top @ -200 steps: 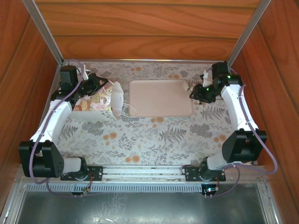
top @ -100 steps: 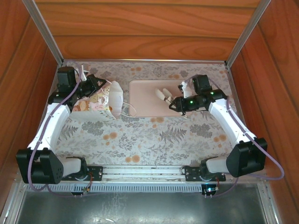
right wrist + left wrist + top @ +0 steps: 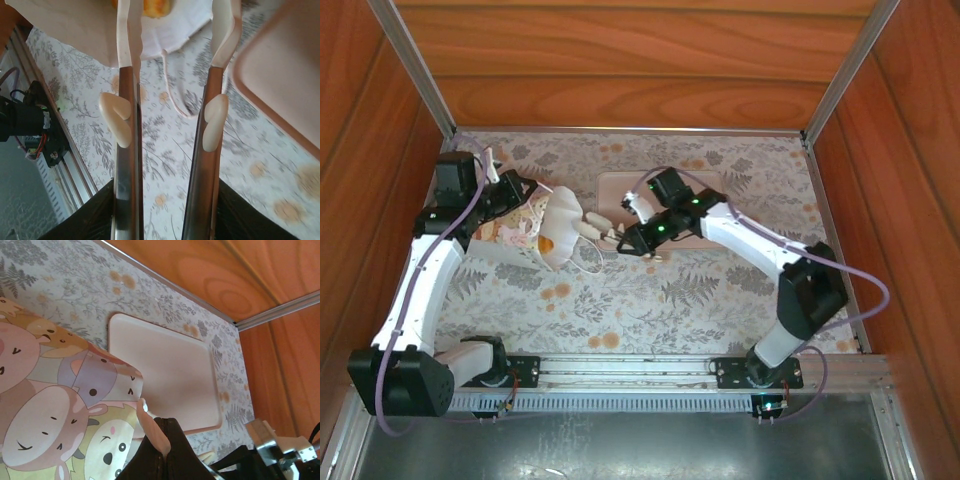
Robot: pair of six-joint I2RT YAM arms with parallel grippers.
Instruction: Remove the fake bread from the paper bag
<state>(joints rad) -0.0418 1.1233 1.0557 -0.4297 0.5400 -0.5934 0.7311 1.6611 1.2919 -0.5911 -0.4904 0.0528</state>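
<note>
Left gripper (image 3: 159,440) clamps the rim of the paper bag (image 3: 520,228); right gripper (image 3: 175,30), jaws apart, points at the bag mouth, fake bread (image 3: 156,6) visible inside

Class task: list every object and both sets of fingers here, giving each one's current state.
White printed paper gift bag: tipped sideways, mouth open.
Golden toy pastry: inside bag mouth.
Pale pink rectangular tray: empty.
Left fingers: shut on bag edge.
Right fingers: open, at bag mouth.
</note>
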